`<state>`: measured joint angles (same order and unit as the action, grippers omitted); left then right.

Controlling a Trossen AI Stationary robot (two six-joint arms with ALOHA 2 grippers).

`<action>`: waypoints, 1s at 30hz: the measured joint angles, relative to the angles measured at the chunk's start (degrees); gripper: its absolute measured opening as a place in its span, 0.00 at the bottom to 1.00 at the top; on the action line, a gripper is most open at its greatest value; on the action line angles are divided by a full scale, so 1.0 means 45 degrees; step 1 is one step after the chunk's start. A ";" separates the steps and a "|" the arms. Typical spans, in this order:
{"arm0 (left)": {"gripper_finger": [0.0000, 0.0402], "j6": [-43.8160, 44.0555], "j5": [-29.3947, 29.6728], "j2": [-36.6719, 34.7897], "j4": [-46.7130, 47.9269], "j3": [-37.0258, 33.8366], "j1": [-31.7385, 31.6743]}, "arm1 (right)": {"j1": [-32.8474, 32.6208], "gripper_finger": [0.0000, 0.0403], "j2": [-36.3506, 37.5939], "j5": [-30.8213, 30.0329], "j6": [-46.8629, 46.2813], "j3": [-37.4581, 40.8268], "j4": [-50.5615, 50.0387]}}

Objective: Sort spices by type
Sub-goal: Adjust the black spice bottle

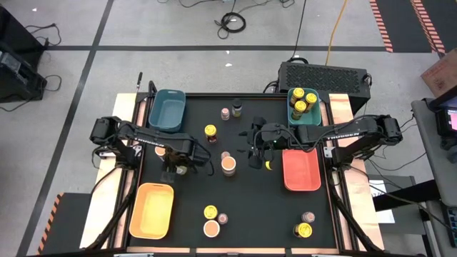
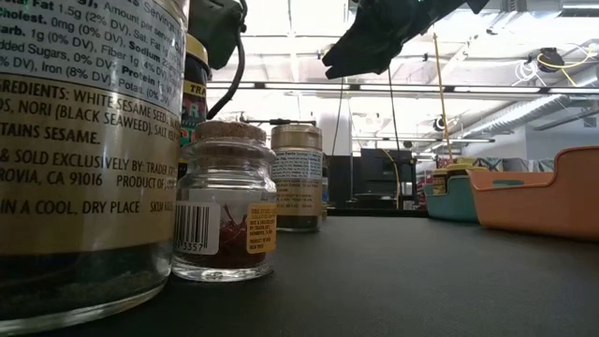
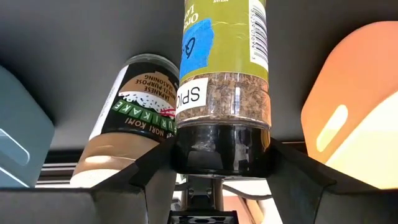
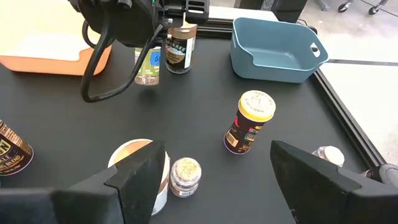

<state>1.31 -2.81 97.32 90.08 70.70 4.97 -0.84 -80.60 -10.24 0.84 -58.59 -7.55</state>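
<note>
Four trays sit on the counter (image 1: 243, 207): a blue tray (image 1: 166, 109), a teal tray (image 1: 292, 114), a red tray (image 1: 301, 171) and an orange tray (image 1: 152, 209). The teal tray holds three yellow-lidded jars (image 1: 303, 100); three more yellow-lidded jars (image 1: 211, 131) stand loose on the counter. The left gripper (image 1: 178, 165) is clamped on a dark-lidded jar (image 3: 224, 81), with a tan-lidded jar (image 3: 134, 118) near that jar's side and the orange tray just beyond. The right gripper (image 1: 258, 151) hangs with jaws apart, holding nothing; a wide tan-lidded jar (image 4: 140, 168), a tiny jar (image 4: 185, 176) and a yellow-lidded jar (image 4: 249, 121) stand just ahead of it. The counter is matt black; cables lie on the grey floor (image 1: 71, 78) around it.
</note>
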 joint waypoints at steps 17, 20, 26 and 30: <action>0.53 0.0298 -0.0799 -0.0116 -0.0025 -0.1117 0.0000 | 0.0019 0.71 0.0000 -0.0003 0.0169 0.0000 0.0029; 0.53 0.0304 -0.0459 -0.0301 -0.0002 -0.1112 -0.0044 | 0.0019 0.71 0.0000 -0.0005 0.0186 0.0000 0.0121; 0.53 0.0272 -0.0594 -0.0403 -0.0040 -0.1151 -0.0121 | 0.0019 0.71 0.0000 -0.0004 0.0194 0.0000 0.0208; 0.53 0.0259 -0.0860 -0.0403 -0.0016 -0.1816 -0.0107 | 0.0019 0.71 0.0000 -0.0005 0.0182 0.0000 0.0199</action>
<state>2.48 -6.68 95.50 90.01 62.53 4.49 -0.75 -80.60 -10.26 1.66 -58.59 -6.66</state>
